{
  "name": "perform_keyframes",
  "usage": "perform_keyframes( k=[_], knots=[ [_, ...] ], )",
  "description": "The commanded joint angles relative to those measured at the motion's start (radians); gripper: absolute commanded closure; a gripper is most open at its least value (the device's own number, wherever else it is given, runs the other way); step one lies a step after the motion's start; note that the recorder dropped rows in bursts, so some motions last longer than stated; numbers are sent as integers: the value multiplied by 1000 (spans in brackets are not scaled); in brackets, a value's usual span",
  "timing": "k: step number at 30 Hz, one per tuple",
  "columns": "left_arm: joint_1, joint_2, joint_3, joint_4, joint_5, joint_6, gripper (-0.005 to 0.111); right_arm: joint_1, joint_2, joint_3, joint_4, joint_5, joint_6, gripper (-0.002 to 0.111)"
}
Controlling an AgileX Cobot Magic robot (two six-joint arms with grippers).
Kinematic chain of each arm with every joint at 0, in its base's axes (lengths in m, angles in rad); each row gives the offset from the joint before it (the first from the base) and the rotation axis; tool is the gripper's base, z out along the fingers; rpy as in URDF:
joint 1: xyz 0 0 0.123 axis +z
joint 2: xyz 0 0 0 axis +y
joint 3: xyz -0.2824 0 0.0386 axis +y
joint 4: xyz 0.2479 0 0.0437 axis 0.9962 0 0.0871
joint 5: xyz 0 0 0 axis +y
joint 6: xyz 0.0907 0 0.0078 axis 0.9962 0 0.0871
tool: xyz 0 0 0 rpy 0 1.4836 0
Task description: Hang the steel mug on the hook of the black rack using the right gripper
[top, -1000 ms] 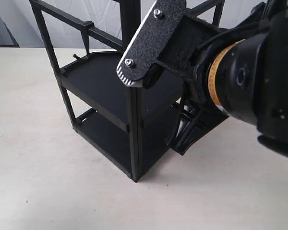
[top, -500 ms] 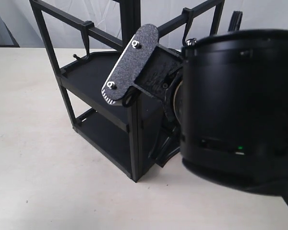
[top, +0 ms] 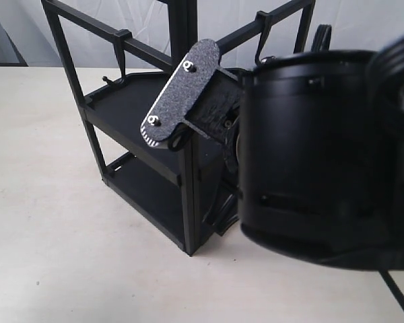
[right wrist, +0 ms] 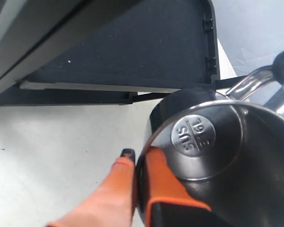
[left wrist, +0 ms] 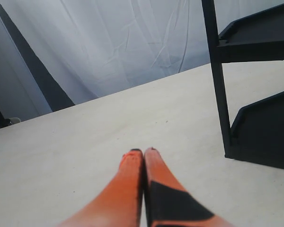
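Note:
In the right wrist view the steel mug [right wrist: 213, 142] faces the camera with its mouth, the stamped round mark showing inside its base. My right gripper [right wrist: 141, 153] is shut on its rim, one orange finger inside and one outside. The looped handle [right wrist: 253, 78] points past the black rack's edge. In the exterior view the speckled finger plate of the right gripper [top: 165, 136] lies against the black rack [top: 188, 202]'s front post, and the mug is hidden. A hook [top: 261, 47] hangs from the top bar. My left gripper [left wrist: 142, 151] is shut and empty over the table.
A second hook [top: 121, 57] hangs on the rack's left top bar. The right arm's bulky black body [top: 310, 155] fills the right half of the exterior view. A rack post [left wrist: 217, 71] and trays stand near the left gripper. White curtain behind.
The right arm has swung in front of the camera. Its finger plate moved down and left, from the rack's top to beside the front post. The left side is unchanged.

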Motion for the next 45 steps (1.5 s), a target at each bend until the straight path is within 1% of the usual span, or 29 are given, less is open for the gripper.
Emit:
perform_keyframes(
  k=[1, 20, 22, 25, 26, 27, 43, 45],
  knots=[
    [-6, -5, 0, 1, -4, -1, 105, 6, 12, 2, 128, -35, -11, 109],
    [-6, -5, 0, -1, -2, -1, 105, 6, 12, 2, 178, -35, -3, 108],
    [-6, -5, 0, -1, -2, -1, 105, 6, 12, 2, 178, -35, -3, 101],
    [-6, -5, 0, -1, -2, -1, 105, 6, 12, 2, 178, -35, -3, 83],
    [-6, -5, 0, -1, -2, -1, 105, 6, 12, 2, 176, -35, -3, 79],
    [-6, -5, 0, -1, -2, -1, 105, 6, 12, 2, 176, -35, -3, 77],
    [-6, -5, 0, -1, -2, -1, 105, 6, 10, 1, 160, -35, 4, 77],
    [-6, -5, 0, -1, -2, -1, 105, 6, 10, 1, 160, -35, 4, 74]
  ],
)
